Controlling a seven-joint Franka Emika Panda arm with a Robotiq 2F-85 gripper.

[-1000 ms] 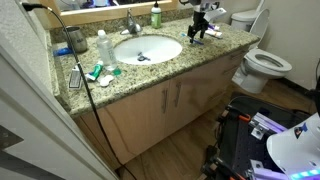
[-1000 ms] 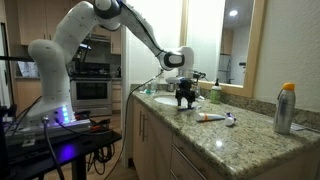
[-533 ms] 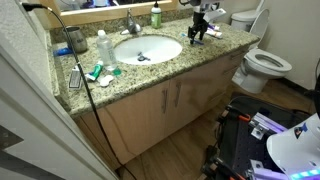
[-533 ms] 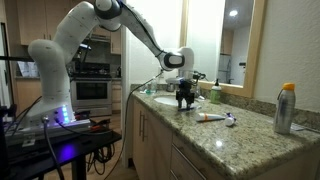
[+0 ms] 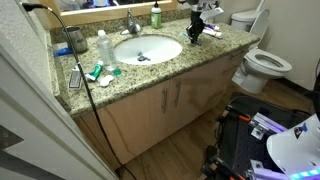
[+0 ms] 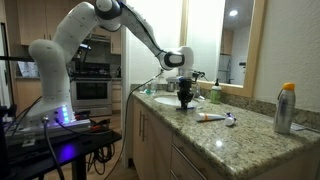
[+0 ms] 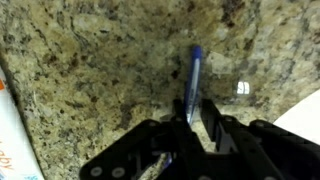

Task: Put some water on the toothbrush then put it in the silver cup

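Exterior view: jaws sat low at worktop [image 5: 225,45], upper right, past sink [image 5: 147,48]. We judged step as pickup; next move needs lift, then carry to faucet [image 5: 131,26].
Exterior view: jaws mid-frame, tips at worktop [image 6: 205,137].
Wrist view: toothbrush [image 7: 195,70] lay flat on worktop, long axis near vertical in frame, blue end up, middle between jaws. Clamped or not, we couldn't tell.

Granite counter [image 5: 215,50] with white sink [image 5: 160,42], clear bottle [image 5: 102,46], teal tube [image 5: 99,72]; toilet [image 5: 266,64] beside.
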